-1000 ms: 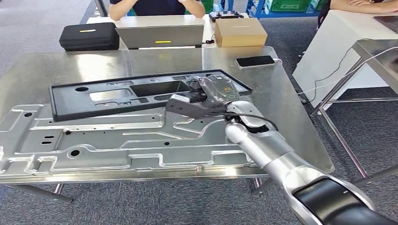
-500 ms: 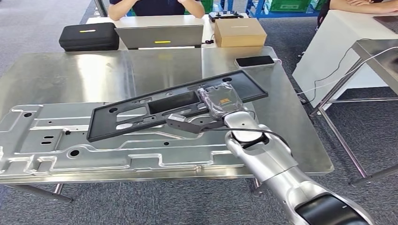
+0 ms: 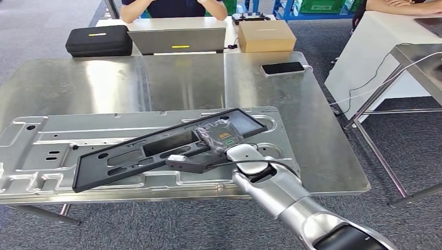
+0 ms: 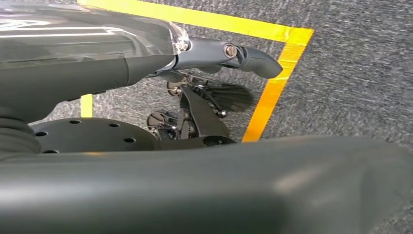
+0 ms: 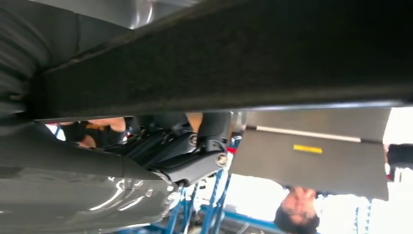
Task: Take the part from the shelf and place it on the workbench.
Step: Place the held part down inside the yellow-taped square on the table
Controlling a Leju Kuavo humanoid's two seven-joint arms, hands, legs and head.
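black part point(image 3: 151, 151) pulled nearer, tilted, gripped by right robot hand point(image 3: 216, 136)

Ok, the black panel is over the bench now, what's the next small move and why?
Probably lower it. The right hand holds the black panel tilted above the stamped metal sheet on the workbench, so easing it down flat before letting go seems safest.

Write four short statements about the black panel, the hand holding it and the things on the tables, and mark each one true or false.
1. The right hand holds the black panel. True.
2. The black panel lies flat on the silver sheet. False: it is tilted, held above the sheet.
3. A phone lies on the metal table. True.
4. The laptop is open. False: its lid is closed.
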